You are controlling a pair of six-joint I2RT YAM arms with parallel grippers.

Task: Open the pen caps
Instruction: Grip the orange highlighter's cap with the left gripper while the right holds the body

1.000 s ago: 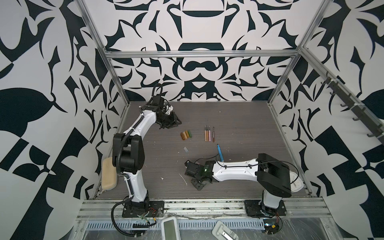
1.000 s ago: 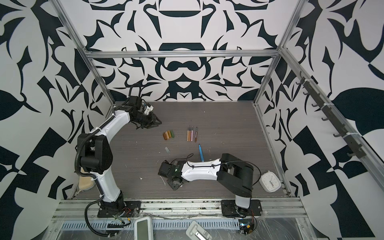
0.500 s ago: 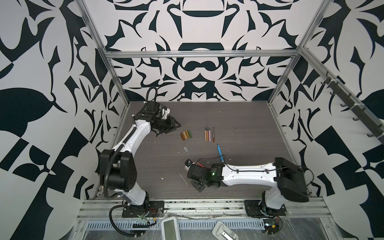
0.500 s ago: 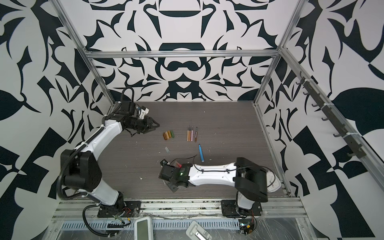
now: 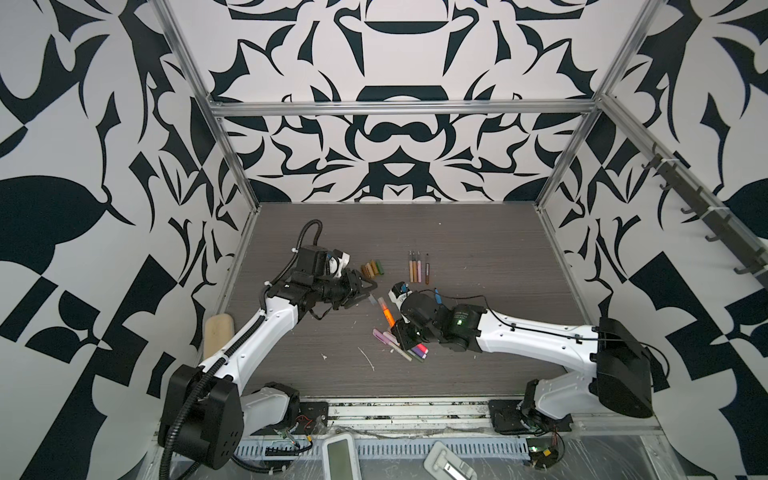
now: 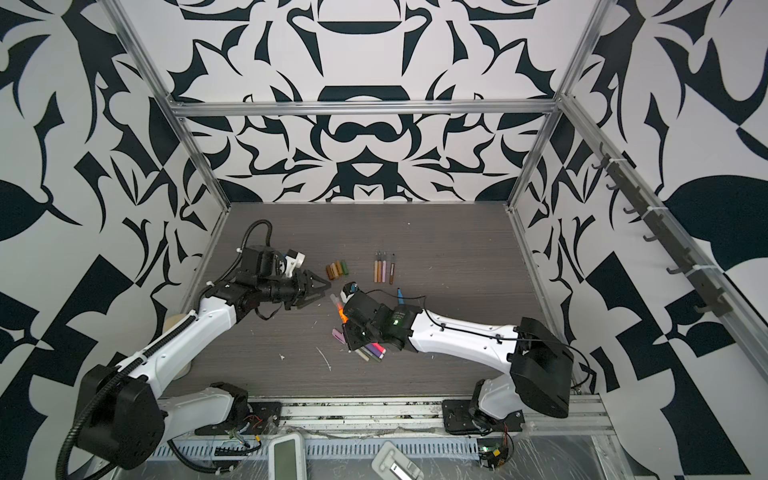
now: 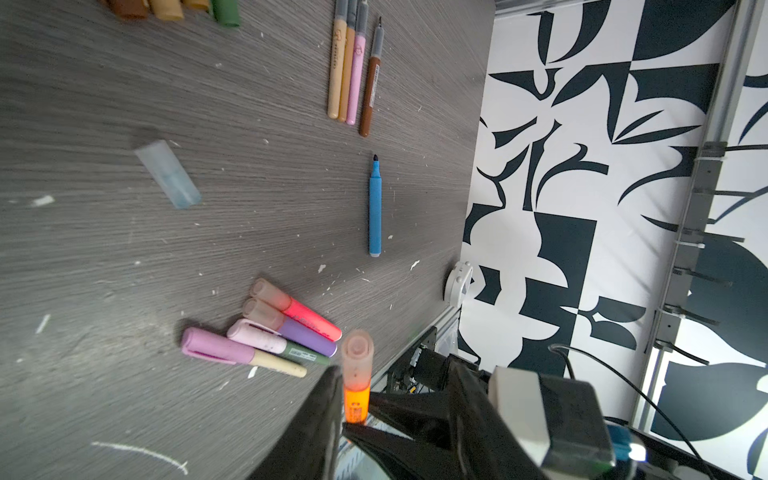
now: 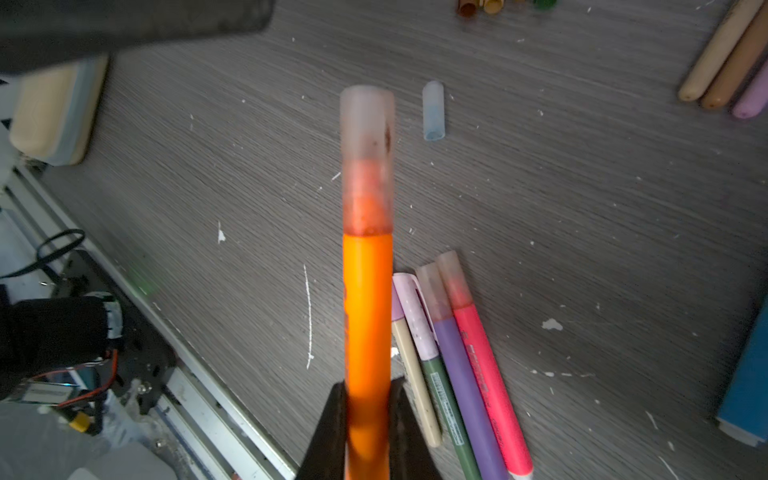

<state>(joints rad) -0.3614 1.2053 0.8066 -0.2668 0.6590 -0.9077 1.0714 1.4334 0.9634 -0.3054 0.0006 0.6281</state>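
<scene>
Two changes: right end effector (image 8: 369, 382) clamps the lifted orange pen (image 8: 368, 291); left end effector (image 5: 371, 291), spread, came nearer

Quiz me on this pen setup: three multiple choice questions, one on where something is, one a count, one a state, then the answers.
1. Where is the orange pen? A. in the pile B. in the right gripper C. in the left gripper
2. How many pens are in the pile? A. four B. two C. six
3. The blue pen is: A. capped B. snapped C. uncapped
Answers: B, its barrel sits clamped there, the left gripper open and empty; A, four capped pens lie together; C, its dark tip is bare.
</scene>
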